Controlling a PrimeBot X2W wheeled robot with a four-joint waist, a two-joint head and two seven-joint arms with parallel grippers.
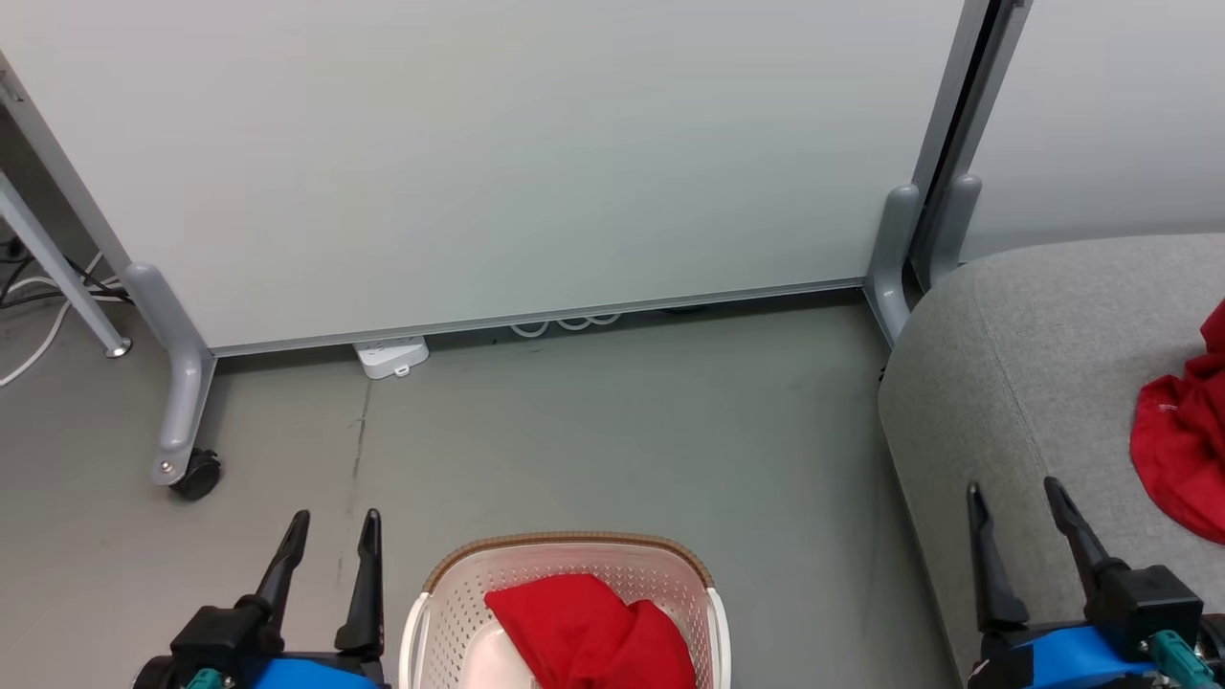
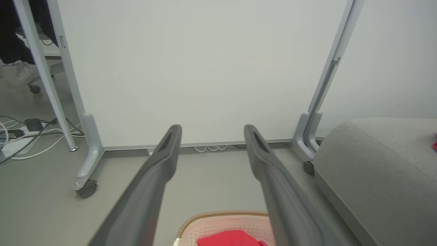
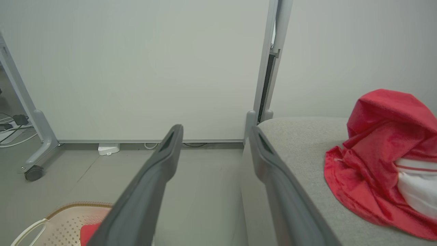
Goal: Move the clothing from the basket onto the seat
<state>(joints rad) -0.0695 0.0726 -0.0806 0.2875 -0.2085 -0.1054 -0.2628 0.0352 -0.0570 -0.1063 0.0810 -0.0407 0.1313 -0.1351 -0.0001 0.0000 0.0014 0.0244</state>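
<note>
The seat [image 3: 300, 150] was light grey weave; the garment [image 3: 372, 164] on it bright red with a red-striped white panel. The basket [image 1: 450, 622] was perforated cream, brown-rimmed; the second garment [image 1: 584, 632] inside red.

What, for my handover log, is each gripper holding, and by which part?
Nothing: the left gripper and right gripper are both open and empty.

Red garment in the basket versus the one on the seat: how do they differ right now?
The basket garment lies inside the basket; the seat garment rests on the seat. The basket garment shows only red; the seat garment shows a white panel. The basket garment lies low, the seat garment heaped. Both are bright red fabric.
</note>
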